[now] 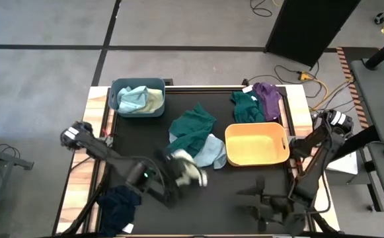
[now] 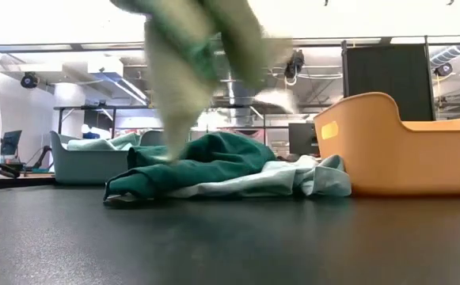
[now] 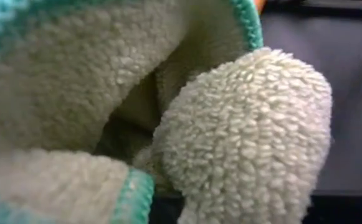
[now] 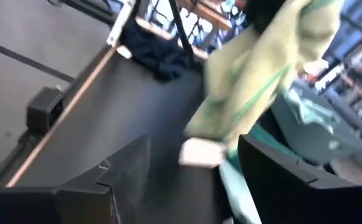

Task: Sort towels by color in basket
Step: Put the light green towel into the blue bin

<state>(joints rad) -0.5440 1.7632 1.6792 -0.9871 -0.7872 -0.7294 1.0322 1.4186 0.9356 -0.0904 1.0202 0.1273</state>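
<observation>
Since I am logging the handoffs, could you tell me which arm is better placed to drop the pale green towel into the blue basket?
Probably the left. The left gripper already holds the pale green towel above the mat, on the blue basket's side. The right gripper sits empty and open near the front edge, farther off.

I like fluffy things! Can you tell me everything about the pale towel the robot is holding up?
The pale green fluffy cloth towel looks like soft, nubby fleece with a thin teal stitched edge. It is bunched and folded, hanging in the air from the left end effector, which is shut on it, above the black table near its front middle. A small white tag dangles from it. Nothing else touches it.
</observation>
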